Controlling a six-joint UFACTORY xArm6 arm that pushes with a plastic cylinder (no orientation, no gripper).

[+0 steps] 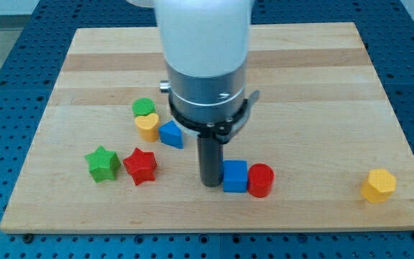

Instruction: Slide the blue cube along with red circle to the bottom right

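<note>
The blue cube (235, 176) sits below the middle of the wooden board, touching the red circle (261, 180) on its right. My tip (210, 183) stands right at the blue cube's left side, touching or nearly touching it. The arm's white and grey body hangs above and hides the board's middle.
A blue triangular block (171, 134), a yellow heart (147, 126) and a green circle (144, 108) cluster left of the rod. A red star (141, 165) and a green star (102, 163) lie further left. A yellow hexagon (378, 185) sits near the board's (322, 79) bottom right corner.
</note>
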